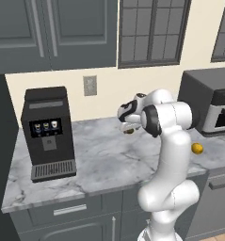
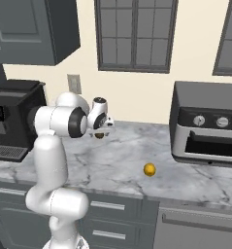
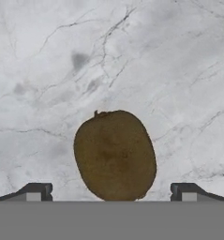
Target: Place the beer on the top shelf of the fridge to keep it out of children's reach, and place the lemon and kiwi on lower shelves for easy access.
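Note:
The kiwi (image 3: 115, 154), brown and oval, lies on the marble counter (image 3: 48, 56) directly below my gripper (image 3: 111, 190). The gripper is open, with one fingertip (image 3: 37, 191) standing clear of the fruit on each side. From the base cameras the kiwi (image 1: 129, 131) (image 2: 100, 134) shows just under the hand, at the gripper (image 1: 128, 127) (image 2: 101, 130), near the back of the counter. The lemon (image 1: 196, 148) (image 2: 149, 169) rests on the counter to the right, nearer the front edge. The beer and the fridge shelves are out of view.
A black coffee machine (image 1: 48, 132) (image 2: 10, 116) stands on the counter's left end. A grey toaster oven (image 1: 212, 103) (image 2: 207, 124) stands on its right end. A dark tall panel (image 1: 1, 155) rises at the far left. Wall cabinets hang above.

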